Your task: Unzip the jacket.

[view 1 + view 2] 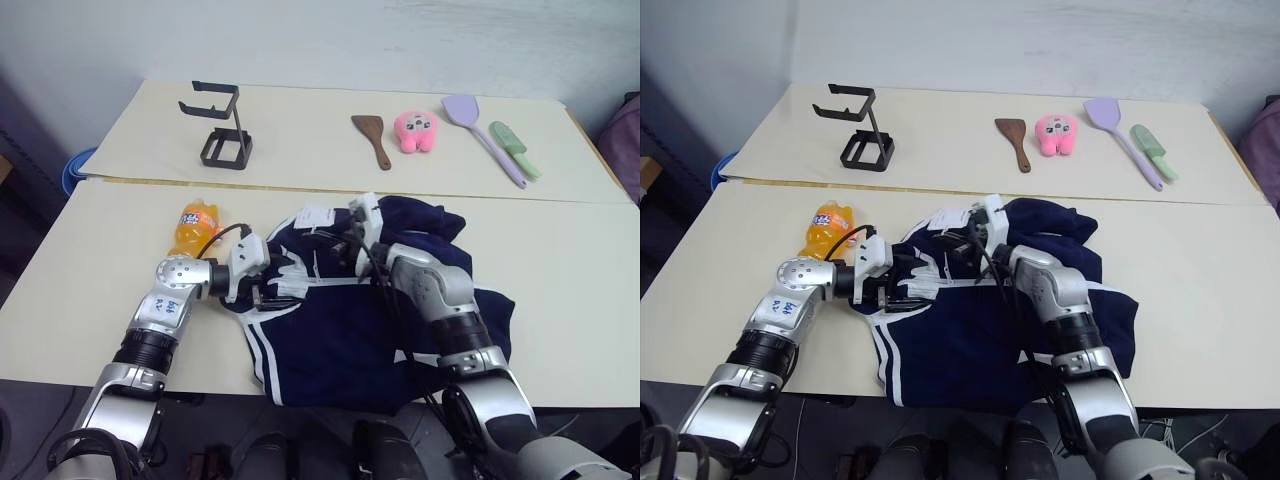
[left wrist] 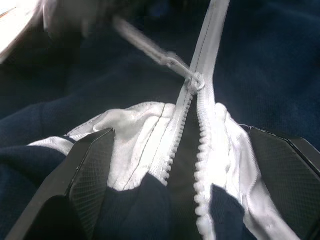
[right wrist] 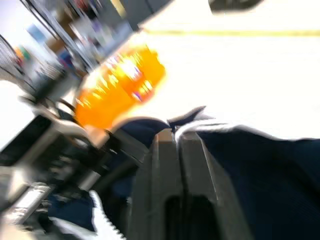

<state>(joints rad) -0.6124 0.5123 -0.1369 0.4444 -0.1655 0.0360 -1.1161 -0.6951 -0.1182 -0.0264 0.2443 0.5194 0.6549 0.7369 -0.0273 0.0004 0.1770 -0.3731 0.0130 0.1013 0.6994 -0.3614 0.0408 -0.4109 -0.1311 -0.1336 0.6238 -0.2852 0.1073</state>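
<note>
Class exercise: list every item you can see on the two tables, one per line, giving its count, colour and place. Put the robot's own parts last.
jacket: one, navy with white trim, near table, front centre
zipper: one, white, on the jacket, slider partway along
bottle: one, orange, lying on near table beside the jacket's left edge
stand: one, black, far table, left
spatula: one, brown, far table, centre
plush toy: one, pink, far table, right of the brown spatula
turner: one, lilac, far table, right
brush: one, pale green, beside the turner
left tool: one, black fingers, open astride the collar
right tool: one, black fingers, shut, at the jacket's top
</note>
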